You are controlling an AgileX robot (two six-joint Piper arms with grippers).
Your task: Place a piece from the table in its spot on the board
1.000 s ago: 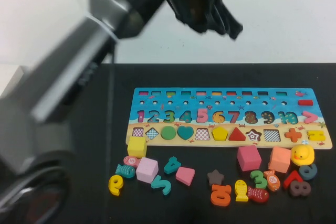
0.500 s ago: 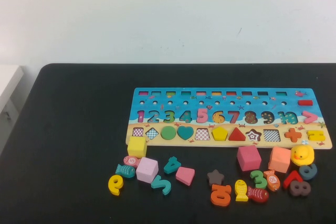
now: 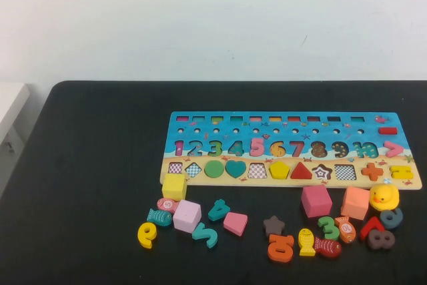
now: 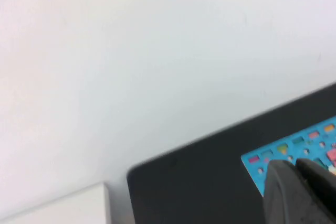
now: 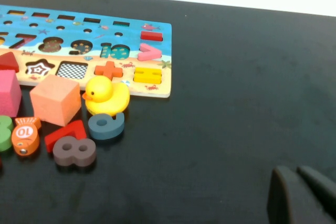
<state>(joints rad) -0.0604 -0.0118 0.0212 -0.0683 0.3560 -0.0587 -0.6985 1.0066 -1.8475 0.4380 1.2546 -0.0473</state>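
Yellow pentagon piece (image 3: pixel 279 170) seated in its slot on the board (image 3: pixel 287 121).
Loose numerals, cubes, a duck (image 3: pixel 384 197) crowded along the near edge (matte black worktop (image 3: pixel 93 165)); left gripper (image 4: pixel 296 174) jaws together, raised; right gripper (image 5: pixel 298 182) low, jaws together.

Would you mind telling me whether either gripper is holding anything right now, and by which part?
Nothing is held. The left gripper is shut and empty high up, away from the board; the right gripper is shut over bare table.

Surface (image 3: pixel 93 165): matt black, smooth. Board (image 3: pixel 200 122): printed wood, low sheen. Yellow pentagon piece (image 3: pixel 279 170): painted wood. Duck (image 5: pixel 107 97): glossy, smooth.
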